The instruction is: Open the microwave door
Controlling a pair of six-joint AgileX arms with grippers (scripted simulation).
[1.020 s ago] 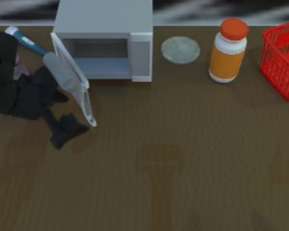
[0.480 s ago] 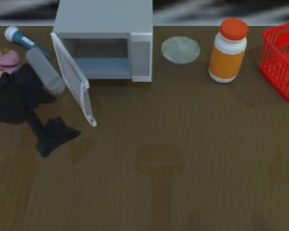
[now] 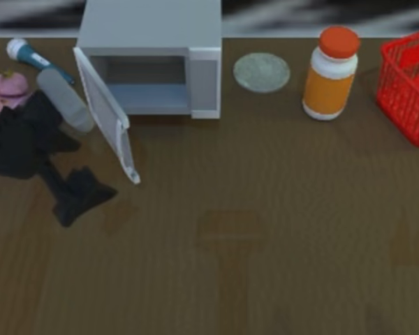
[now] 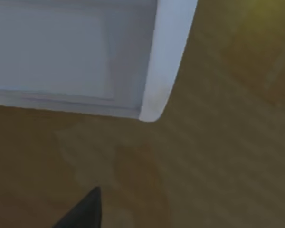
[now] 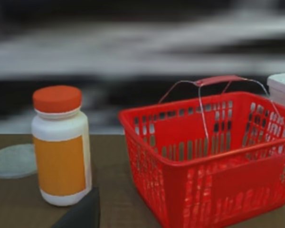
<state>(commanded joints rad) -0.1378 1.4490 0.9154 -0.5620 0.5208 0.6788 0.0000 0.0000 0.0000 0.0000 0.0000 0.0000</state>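
Note:
The microwave [image 3: 150,28] stands at the back left of the table, its cavity showing. The microwave door [image 3: 105,115] is swung wide out toward the front left, with its white handle edge [image 3: 130,164] nearest the table's front. My left gripper [image 3: 87,199] is open on the table just left of that edge, apart from it and holding nothing. The left wrist view shows the door's grey window [image 4: 47,52], its white frame corner [image 4: 152,107] and one dark fingertip [image 4: 88,209] over bare wood. My right gripper is outside the top view; one of its fingertips [image 5: 85,211] shows, holding nothing.
A blue torch [image 3: 28,56] and a pink object [image 3: 10,87] lie behind my left arm. Right of the microwave are a grey disc [image 3: 262,72], an orange bottle [image 3: 329,73] and a red basket [image 3: 408,84]. The bottle [image 5: 61,147] and basket [image 5: 213,156] stand before my right gripper.
My left arm has drawn back to the left, away from the door, uncovering the pink object. The door stays open at the same angle. Over the last half second almost nothing moved.

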